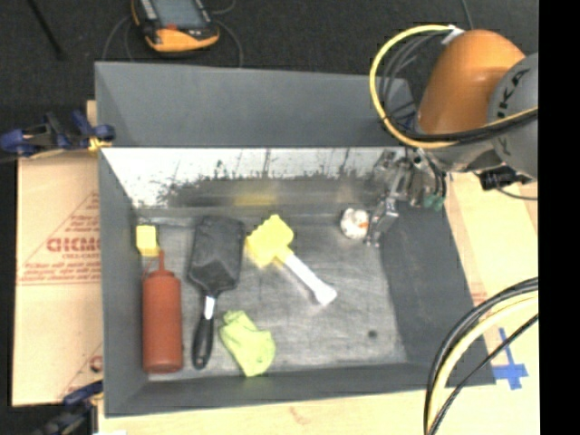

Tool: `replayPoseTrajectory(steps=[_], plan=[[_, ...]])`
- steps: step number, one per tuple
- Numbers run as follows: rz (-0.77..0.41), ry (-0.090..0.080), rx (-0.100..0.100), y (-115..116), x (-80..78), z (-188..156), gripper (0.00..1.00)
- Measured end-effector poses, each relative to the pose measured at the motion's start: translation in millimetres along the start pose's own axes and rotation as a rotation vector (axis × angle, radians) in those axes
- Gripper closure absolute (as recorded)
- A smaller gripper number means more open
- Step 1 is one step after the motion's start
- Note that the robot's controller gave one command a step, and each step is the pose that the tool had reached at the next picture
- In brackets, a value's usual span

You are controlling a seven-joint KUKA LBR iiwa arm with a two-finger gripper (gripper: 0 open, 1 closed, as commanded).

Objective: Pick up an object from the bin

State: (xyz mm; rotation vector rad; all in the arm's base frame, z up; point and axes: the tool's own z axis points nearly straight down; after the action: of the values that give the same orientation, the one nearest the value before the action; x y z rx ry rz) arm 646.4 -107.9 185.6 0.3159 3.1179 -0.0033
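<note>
Camera view: the gripper [379, 223], its opening impossible to tell, hangs just beside a small white-and-orange ball [352, 224]; a nudge could roll it away.

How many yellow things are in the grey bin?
3. A square yellow block lies just behind the red plastic bottle at the left; a yellow block-headed tool with a white handle lies mid-bin; a crumpled yellow-green lump lies near the front. Nothing seems hidden.
</note>
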Motion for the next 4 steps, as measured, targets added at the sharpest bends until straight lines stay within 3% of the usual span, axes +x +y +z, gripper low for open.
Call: replayPoseTrajectory(steps=[1,2,3,4], plan=[[-0.181,0.003,-0.001,2.0,-0.4,12.3,0.00],[0.169,-0.018,-0.002,-1.3,-8.4,107.0,1.00],[0.168,-0.018,-0.002,-1.4,-8.4,107.0,1.00],[0.171,-0.008,-0.002,-8.3,2.4,105.0,1.00]])
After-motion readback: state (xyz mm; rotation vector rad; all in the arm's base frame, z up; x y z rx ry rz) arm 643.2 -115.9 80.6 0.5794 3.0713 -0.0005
